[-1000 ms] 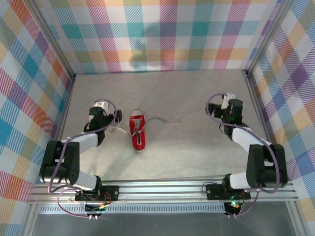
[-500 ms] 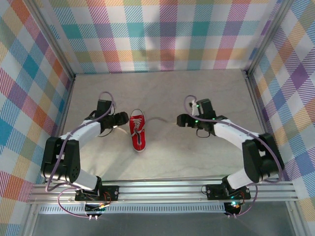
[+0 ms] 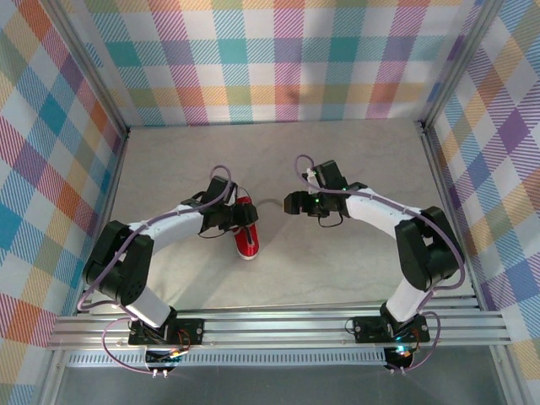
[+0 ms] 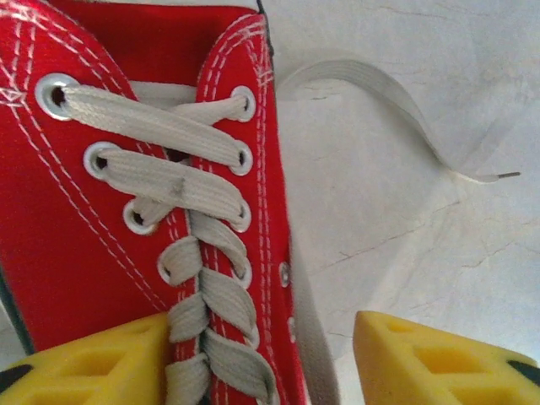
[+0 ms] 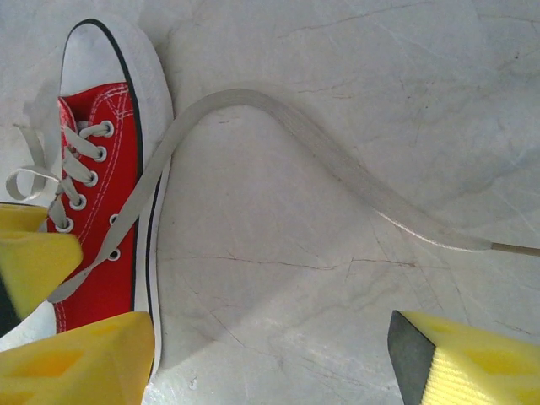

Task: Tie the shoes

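Note:
The red shoe lies on the table with its white toe cap away from the arms. My left gripper hangs open just above its laced tongue. One yellow finger is over the laces and the other is over bare table beside the sole. A long whitish-grey lace runs off the shoe's right side in a loop across the table. My right gripper is open above that lace's far stretch, with only table between its fingers.
The marbled tabletop is boxed in by checked walls at the left, back and right. A second lace end curls beside the shoe's left side. One of the left gripper's yellow fingers shows in the right wrist view.
Both arms swung inward from the sides towards the shoe. The left gripper now sits over the laces and the right one over the trailing lace. Both jaws have narrowed.

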You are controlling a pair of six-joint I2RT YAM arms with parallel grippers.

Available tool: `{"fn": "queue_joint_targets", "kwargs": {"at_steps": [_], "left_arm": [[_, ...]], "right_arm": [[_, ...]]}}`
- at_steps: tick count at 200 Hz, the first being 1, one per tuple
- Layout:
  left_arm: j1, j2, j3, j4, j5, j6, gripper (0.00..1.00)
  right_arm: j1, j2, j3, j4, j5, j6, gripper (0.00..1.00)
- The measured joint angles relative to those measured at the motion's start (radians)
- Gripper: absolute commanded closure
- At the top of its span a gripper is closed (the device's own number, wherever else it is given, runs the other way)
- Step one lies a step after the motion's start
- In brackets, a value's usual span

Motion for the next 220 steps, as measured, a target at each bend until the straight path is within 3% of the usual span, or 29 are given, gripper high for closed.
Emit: {"fn": "queue_joint_targets", "kwargs": {"at_steps": [40, 63, 77, 106, 195, 204, 220], "left_arm": [[0.027, -0.045, 0.079, -0.199, -0.162, -0.004, 0.37], [0.121, -0.082, 0.092, -0.305, -0.226, -0.018, 0.40], [0.194, -0.081, 0.092, -0.352, -0.233, -0.037, 0.47], [0.294, -0.042, 0.092, -0.394, -0.222, -0.054, 0.48], [0.334, 0.200, 0.214, -0.390, -0.232, -0.024, 0.47], [0.336, 0.228, 0.228, -0.386, -0.232, -0.017, 0.51], [0.339, 0.251, 0.246, -0.400, -0.243, -0.005, 0.69]], "right_arm": [[0.000, 0.136, 0.176, -0.149, 0.023, -0.002, 0.28], [0.008, 0.219, 0.275, -0.232, 0.080, -0.019, 0.27], [0.012, 0.256, 0.330, -0.288, 0.126, -0.037, 0.25], [0.015, 0.330, 0.446, -0.381, 0.200, -0.058, 0.23], [-0.005, 0.374, 0.481, -0.462, 0.250, -0.007, 0.21], [-0.009, 0.376, 0.481, -0.462, 0.243, 0.002, 0.20], [-0.019, 0.386, 0.489, -0.464, 0.233, 0.020, 0.20]]}}
